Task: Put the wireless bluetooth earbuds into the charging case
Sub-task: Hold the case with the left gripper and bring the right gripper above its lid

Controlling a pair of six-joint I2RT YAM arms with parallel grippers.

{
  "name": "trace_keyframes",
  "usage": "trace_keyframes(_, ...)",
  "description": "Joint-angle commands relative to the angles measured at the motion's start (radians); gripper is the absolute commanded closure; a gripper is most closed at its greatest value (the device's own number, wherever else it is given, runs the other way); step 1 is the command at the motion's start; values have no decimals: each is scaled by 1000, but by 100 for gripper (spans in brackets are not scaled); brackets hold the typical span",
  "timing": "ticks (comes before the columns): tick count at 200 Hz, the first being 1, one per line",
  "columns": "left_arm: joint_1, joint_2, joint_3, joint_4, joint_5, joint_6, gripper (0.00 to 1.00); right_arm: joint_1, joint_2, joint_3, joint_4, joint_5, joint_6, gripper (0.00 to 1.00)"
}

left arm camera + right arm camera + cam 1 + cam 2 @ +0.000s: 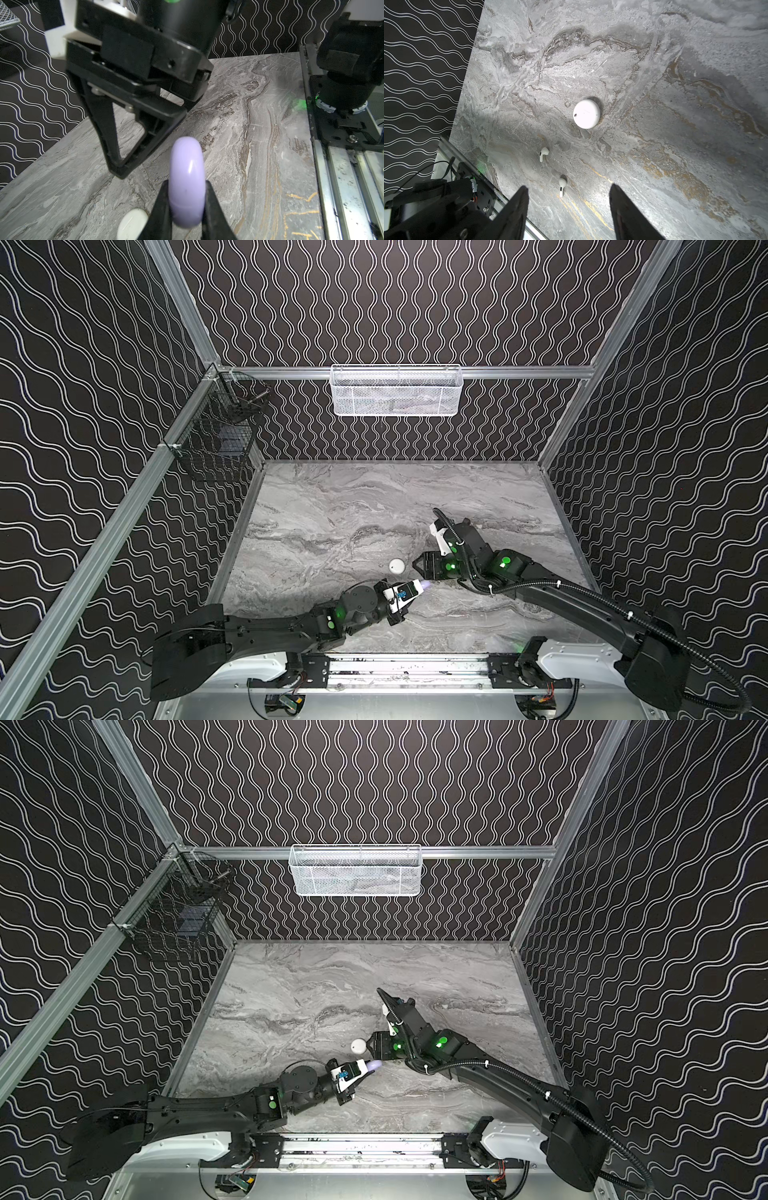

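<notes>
Right wrist view: white case bears an unreadable black mark.

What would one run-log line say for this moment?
left gripper: shut on lavender case | right gripper: open, empty | white case: closed, on table | white earbuds: two, loose on table

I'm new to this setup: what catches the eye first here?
A lavender round case, pinched edge-on in the left gripper. On the marble table lie a white round case and, apart from it, two white earbuds, seen in the right wrist view.
</notes>
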Motion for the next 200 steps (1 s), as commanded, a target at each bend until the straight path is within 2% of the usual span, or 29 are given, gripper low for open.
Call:
trace_keyframes(1,1,8,4,39,-11,-9,100,1,-14,2,-4,12,13,35)
trace_keyframes(45,5,22,9,33,-18,-28,100,-1,-21,47,-40,107,90,30)
trace_keyframes(76,50,46,12,37,19,-74,100,-11,-3,64,-62,163,175,25)
trace_keyframes(120,113,83,18,41,88,-130,100,-61,17,46,-47,133,252,22)
trace_keyframes(200,259,150,79,24,221,-307,100,-177,-9,131,-137,74,330,19)
